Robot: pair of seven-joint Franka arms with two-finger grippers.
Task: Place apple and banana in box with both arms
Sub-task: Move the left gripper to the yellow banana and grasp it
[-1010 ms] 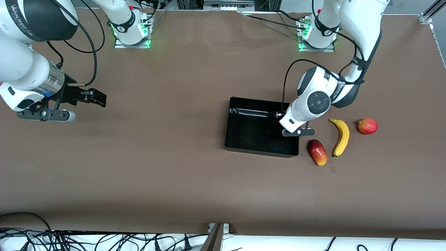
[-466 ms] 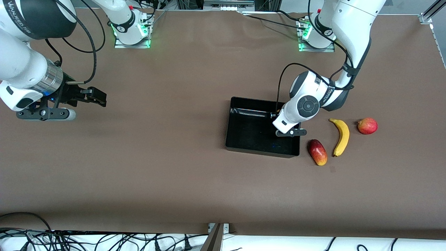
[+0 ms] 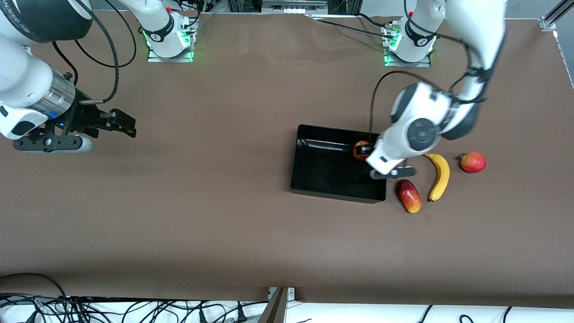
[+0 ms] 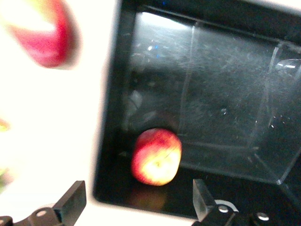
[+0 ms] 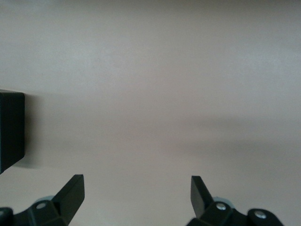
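Note:
The apple [image 3: 358,151] lies inside the black box [image 3: 323,167], at the wall toward the left arm's end. In the left wrist view the apple [image 4: 156,156] rests on the glossy floor of the box [image 4: 225,94]. My left gripper [image 3: 365,150] is open and empty just above the apple, mostly hidden under its wrist; it also shows in the left wrist view [image 4: 138,206]. The banana [image 3: 439,175] lies on the table beside the box. My right gripper [image 3: 122,124] waits, open and empty, over bare table; it also shows in the right wrist view [image 5: 137,193].
A red-yellow mango-like fruit [image 3: 408,195] lies between the box and the banana, nearer to the front camera. A pink-red fruit [image 3: 472,162] lies past the banana toward the left arm's end. A black corner [image 5: 10,131] shows at the edge of the right wrist view.
The left wrist has risen over the box. The apple, hidden before, now lies uncovered in the box. The right gripper has risen slightly.

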